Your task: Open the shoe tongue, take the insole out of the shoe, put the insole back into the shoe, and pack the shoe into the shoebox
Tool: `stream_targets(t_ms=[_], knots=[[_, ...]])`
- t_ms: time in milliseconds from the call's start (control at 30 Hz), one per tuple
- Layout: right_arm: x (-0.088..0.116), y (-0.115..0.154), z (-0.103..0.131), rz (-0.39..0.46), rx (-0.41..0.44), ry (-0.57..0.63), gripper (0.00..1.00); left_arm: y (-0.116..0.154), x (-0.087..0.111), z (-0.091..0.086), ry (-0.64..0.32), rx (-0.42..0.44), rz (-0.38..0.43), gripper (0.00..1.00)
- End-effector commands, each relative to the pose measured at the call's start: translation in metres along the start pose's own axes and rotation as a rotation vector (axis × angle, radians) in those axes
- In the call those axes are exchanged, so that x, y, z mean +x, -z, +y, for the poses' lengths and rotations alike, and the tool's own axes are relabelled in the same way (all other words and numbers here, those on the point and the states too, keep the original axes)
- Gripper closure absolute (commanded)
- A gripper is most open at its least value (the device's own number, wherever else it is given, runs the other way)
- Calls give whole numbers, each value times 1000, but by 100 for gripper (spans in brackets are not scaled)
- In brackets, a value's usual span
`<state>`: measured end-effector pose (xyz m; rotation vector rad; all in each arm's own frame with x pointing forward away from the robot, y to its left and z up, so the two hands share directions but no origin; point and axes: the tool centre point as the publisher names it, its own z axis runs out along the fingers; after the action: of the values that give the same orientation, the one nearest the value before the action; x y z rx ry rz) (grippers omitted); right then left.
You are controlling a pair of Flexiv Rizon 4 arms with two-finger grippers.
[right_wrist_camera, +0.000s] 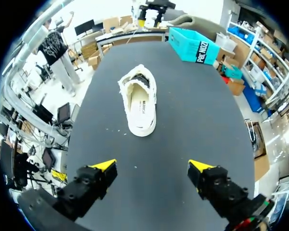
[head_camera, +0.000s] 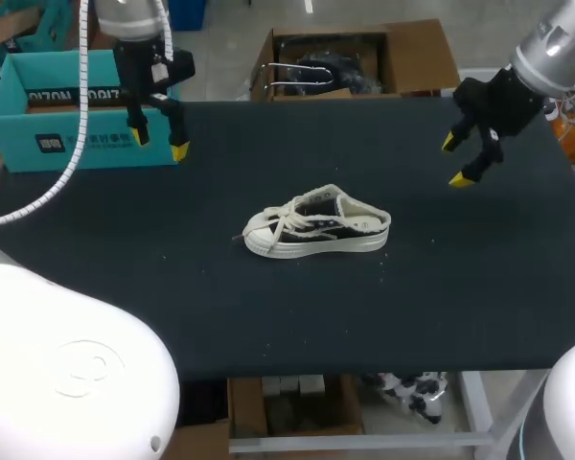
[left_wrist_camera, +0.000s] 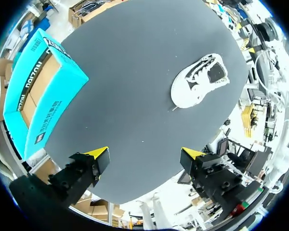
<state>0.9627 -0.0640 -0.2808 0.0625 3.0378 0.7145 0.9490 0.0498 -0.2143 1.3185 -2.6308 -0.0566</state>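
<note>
Three high views, all on shoe (head_camera: 316,226)

table (head_camera: 517,307): one, rectangular, dark matte top, fills most of the head view
surface: flat, plain, same dark tone all over
specks (head_camera: 434,241): few tiny white bits, scattered near the middle
frame (head_camera: 364,443): pale bar under the near edge
light: even, soft, only faint shadows

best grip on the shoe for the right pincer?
Heel rim, from above on the right: the shoe stands upright on its sole, opening up, heel toward the open right pincer. Probably one finger inside, one outside the back.
</note>
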Motion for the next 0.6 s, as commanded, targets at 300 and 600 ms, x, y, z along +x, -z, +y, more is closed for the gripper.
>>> stream_targets(t_ms=[300,600], knots=[[0,-67,2,76,-140,-52,0,-21,61,-38,527,-5,21,0],[18,-101,10,59,-238,-37,0,-37,103,-70,773,-1,-27,0]])
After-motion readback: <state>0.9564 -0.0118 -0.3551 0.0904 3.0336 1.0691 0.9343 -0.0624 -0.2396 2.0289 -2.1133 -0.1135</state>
